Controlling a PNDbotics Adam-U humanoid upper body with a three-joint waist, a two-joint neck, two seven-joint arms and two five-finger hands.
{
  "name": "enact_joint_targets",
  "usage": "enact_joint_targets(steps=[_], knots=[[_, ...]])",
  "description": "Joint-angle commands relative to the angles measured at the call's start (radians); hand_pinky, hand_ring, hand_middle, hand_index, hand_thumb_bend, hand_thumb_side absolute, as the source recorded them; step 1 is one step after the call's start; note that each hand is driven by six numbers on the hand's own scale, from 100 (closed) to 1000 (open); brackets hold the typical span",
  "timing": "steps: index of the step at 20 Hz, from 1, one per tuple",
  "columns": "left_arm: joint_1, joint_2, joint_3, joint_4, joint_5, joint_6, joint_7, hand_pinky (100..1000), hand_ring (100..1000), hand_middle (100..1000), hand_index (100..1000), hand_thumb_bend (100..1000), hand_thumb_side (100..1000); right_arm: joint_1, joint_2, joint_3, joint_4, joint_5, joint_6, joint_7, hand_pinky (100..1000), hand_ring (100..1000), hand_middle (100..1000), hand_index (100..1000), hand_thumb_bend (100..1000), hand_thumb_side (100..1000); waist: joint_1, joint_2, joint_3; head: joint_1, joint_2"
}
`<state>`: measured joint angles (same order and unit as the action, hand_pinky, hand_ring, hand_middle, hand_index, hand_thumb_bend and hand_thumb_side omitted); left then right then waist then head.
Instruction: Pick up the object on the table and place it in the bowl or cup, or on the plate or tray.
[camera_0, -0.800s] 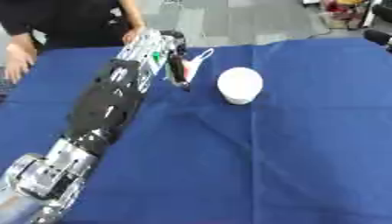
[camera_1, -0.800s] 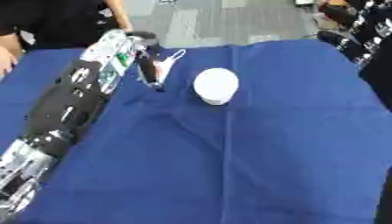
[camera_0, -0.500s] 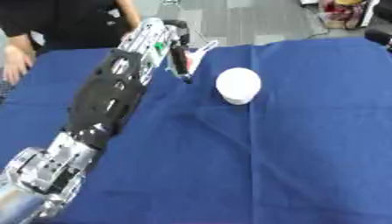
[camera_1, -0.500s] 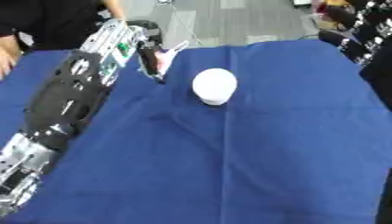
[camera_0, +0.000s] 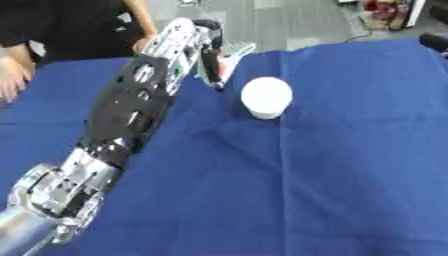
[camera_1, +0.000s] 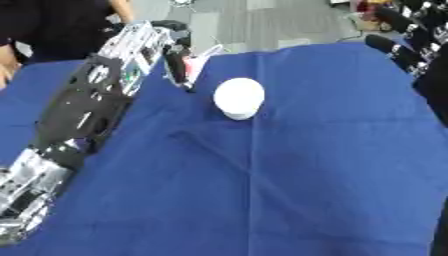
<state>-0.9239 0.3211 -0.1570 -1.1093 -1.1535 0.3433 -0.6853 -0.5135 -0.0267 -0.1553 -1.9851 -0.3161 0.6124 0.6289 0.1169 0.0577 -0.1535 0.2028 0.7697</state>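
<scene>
Left hand (camera_0: 203, 47) fingers (camera_0: 211, 67) curled round pale object (camera_1: 203, 56); white cup (camera_0: 266, 97) beside.

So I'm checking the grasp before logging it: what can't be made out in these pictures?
- The object at the left hand: only a pale blurred sliver past the fingers, both views; shape unclear.
- Whether those fingers pinch it: this can be made out, they do.
- Inside of the white cup: looks plain white, contents unclear.
- Right hand: cut by the right edge, right eye view.
</scene>
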Motion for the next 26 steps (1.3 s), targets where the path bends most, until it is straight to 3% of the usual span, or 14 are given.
enact_joint_targets(steps=[1,12,18,26], knots=[[-0.037,0.005,0.015,0.022,-0.023,0.014,0.037,100,100,100,126,546,100,-0.025,0.014,0.016,-0.015,-0.018,0.286,0.278,906,1000,1000,1000,738,1000,0.000,-0.006,-0.012,0.021,0.000],[-0.050,0.007,0.043,0.118,-0.022,0.037,0.167,100,100,100,127,547,100,-0.037,0.031,0.059,-0.015,-0.028,0.295,0.278,907,1000,1000,1000,738,1000,0.015,0.015,-0.043,0.049,0.000],[-0.062,0.010,0.055,0.118,0.002,0.052,0.214,100,100,100,125,546,100,-0.050,0.024,0.082,-0.015,-0.007,0.295,0.278,909,1000,1000,1000,735,1000,0.040,0.049,-0.070,0.047,0.000],[-0.088,0.001,0.036,0.102,0.019,0.034,0.217,100,100,100,127,546,100,-0.048,0.032,0.081,-0.015,-0.016,0.295,0.278,908,1000,1000,1000,742,1000,0.054,0.037,-0.077,0.040,0.000]])
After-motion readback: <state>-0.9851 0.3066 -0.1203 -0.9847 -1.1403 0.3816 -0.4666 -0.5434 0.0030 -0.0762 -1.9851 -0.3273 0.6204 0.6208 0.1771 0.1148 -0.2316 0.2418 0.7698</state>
